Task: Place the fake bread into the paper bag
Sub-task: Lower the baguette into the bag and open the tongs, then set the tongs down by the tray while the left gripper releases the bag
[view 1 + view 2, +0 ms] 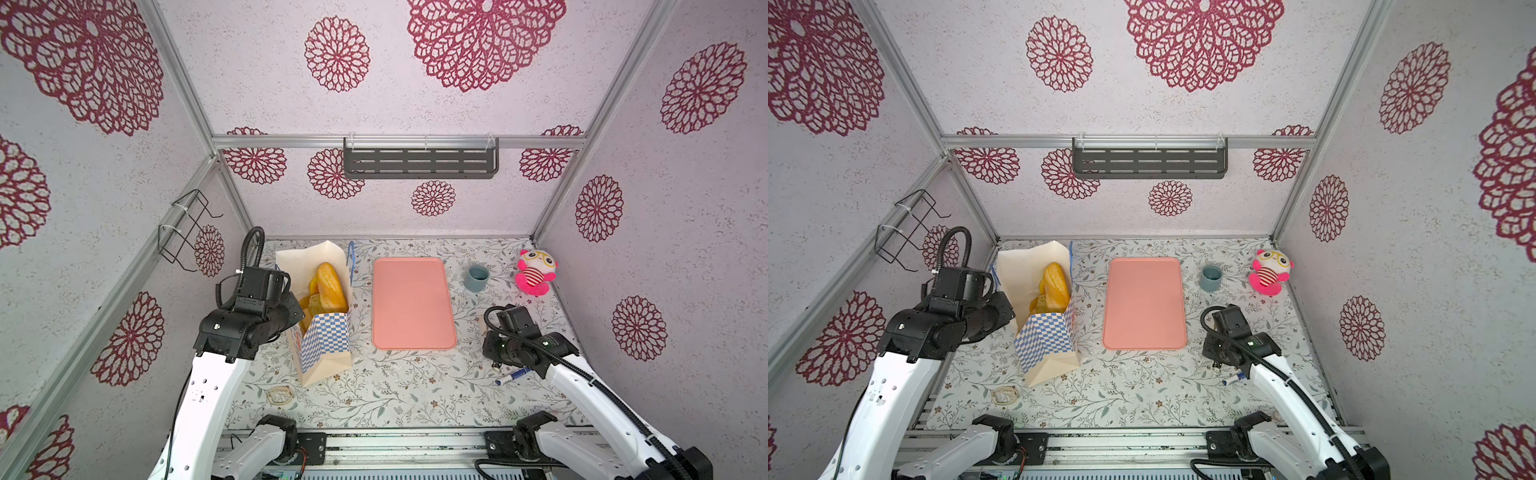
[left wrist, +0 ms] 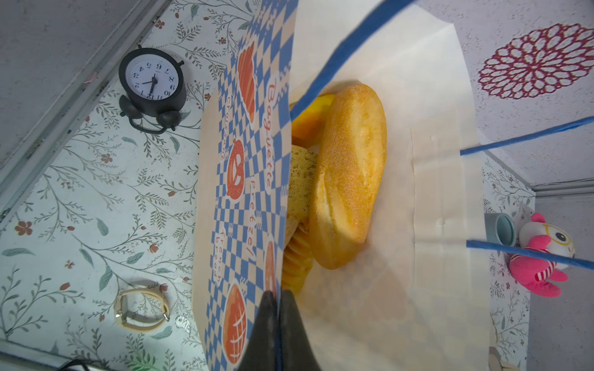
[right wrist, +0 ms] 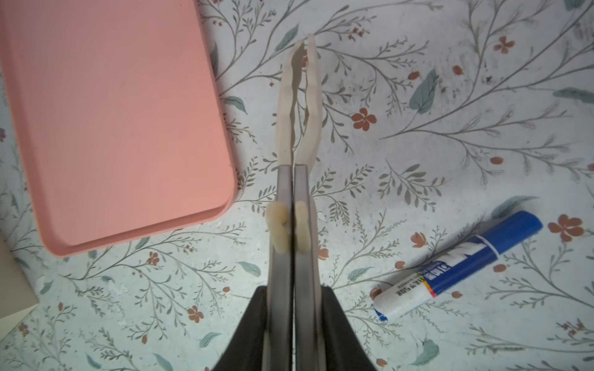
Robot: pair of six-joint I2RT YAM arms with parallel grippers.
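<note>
1. While the left fingers (image 2: 263, 327), dark and pressed together, pinch the top edge of a checkered side wall of the tall cream paper bag with the blue-and-white band (image 2: 434, 192), a clean release looks like the job. Part them slightly and draw straight back. Dragging the rim sideways could tip the bag.
2. The right fingers (image 3: 284, 106) are closed on a pair of cream-coloured tongs, above the floral bench (image 3: 418, 144) beside the flat pink tray (image 3: 112, 112); they are best kept idle there.
3. The fake bread sits inside the bag: a long golden loaf (image 2: 350, 176) on top, with a speckled slice (image 2: 302, 180) and a ridged yellow roll (image 2: 297, 266) beneath.
4. Pastries lying deeper cannot be counted. In both top views the left wrist covers the pinch.
</note>
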